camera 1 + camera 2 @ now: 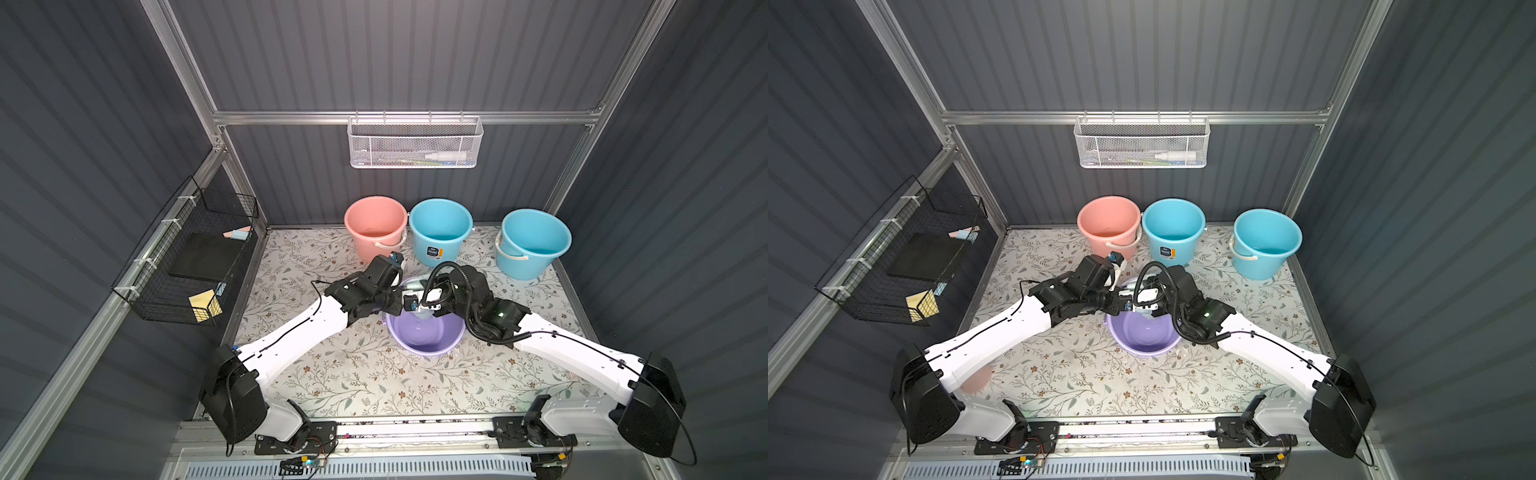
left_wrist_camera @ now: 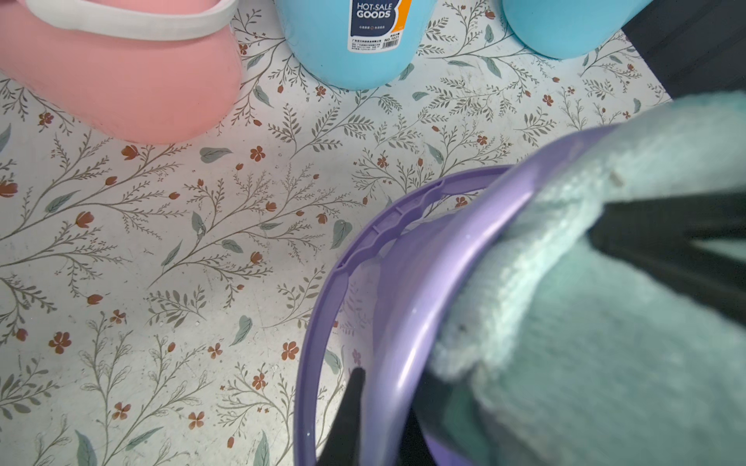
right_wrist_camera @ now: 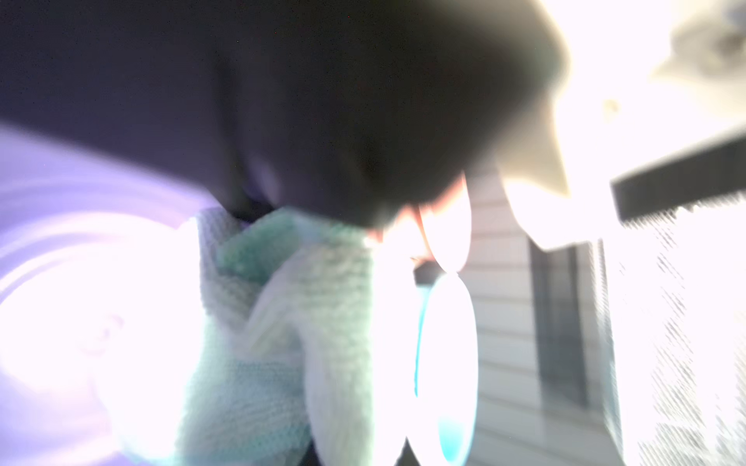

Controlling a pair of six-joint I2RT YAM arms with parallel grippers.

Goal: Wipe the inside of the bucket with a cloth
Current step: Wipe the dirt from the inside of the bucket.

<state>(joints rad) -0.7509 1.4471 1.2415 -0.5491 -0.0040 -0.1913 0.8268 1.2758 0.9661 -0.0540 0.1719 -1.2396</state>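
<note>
Dark ribbed walls [image 1: 395, 54] and an aluminium frame [image 1: 407, 117] enclose a flower-printed tabletop [image 1: 353, 382], where the purple bucket [image 1: 419, 351] sits near the middle with both arms meeting over it. In both top views the wrists cover its 12 o'clock rim and hide the pincers. The left wrist camera shows the left gripper [image 2: 393, 383] clamped on the bucket's wall, one black finger outside and one inside, both cut off by the picture's edge. The right gripper [image 2: 597, 238] is closed on the mint-green cloth [image 2: 605, 363], which bulges over the rim into the bucket. The right wrist picture is blurred and blown out, but cloth, a purple glow, a blue bucket's rim and the ribbed wall can be made out. Seen from the purple bucket, a pink bucket [image 1: 374, 245] stands at 11 o'clock, a labelled blue bucket [image 1: 453, 253] at 12 and a second blue bucket [image 1: 536, 266] at 2, along the back edge. A white mesh basket [image 1: 365, 145] hangs on the back rail, its contents unclear apart from a pale bottle [image 1: 446, 156]. A black wire basket [image 1: 174, 311] hangs at 9 o'clock.
</note>
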